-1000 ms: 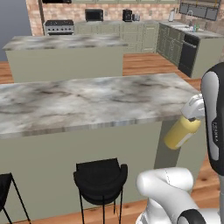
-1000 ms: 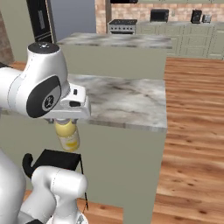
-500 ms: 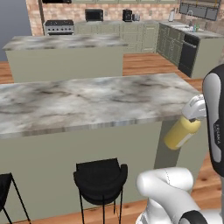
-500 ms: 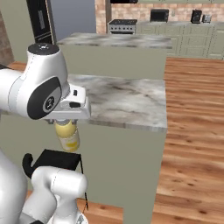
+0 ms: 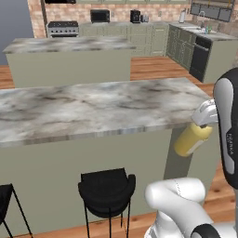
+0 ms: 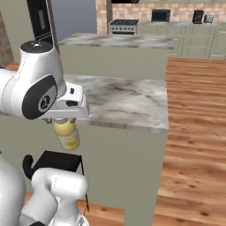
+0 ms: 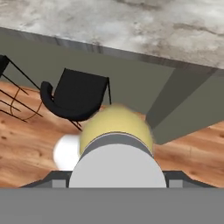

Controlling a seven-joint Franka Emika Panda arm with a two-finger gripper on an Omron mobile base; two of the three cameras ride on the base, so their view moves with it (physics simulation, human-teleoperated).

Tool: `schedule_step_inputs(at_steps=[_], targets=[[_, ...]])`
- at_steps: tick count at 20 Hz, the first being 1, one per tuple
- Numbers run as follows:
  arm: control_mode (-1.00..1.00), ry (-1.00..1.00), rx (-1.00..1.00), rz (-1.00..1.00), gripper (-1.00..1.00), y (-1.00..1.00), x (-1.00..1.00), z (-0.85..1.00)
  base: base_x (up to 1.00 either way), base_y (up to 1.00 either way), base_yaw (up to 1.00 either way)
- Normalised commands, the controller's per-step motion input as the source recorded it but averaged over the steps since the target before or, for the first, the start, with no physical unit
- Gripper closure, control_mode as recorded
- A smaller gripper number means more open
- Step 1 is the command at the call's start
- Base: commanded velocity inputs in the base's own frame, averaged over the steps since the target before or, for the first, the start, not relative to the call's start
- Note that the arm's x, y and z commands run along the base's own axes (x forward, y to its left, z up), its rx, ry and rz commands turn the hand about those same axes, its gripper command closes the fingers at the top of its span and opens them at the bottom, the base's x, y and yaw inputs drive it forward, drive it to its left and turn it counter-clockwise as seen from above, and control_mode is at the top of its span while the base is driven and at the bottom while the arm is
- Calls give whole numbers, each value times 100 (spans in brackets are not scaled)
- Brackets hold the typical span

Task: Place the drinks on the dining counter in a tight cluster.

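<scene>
Yellow bottle hangs from the gripper below the dining counter edge in the left view, the right view has it clamped by its cap beside the end, and the hand view looks down the grey cap, so nothing's been placed on top yet.

Left base view: set behind the arm, facing forward and down across the dining counter surface toward the far kitchen wall. Right base view: same surface seen from the other side, nearer its end corner. Shared: marble top, black stool, yellow bottle. Hand view: very close, down along that bottle onto stool and floor.
</scene>
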Motion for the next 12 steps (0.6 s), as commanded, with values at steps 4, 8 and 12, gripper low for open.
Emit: schedule_step_inputs(at_steps=[4,8,12], targets=[[-100,-9,-1,3,100,0,-9,37,0,0,0],[-100,-13,0,0,100,0,3,75,0,0,0],[-100,-11,-1,0,100,14,66,76,0,0,0]])
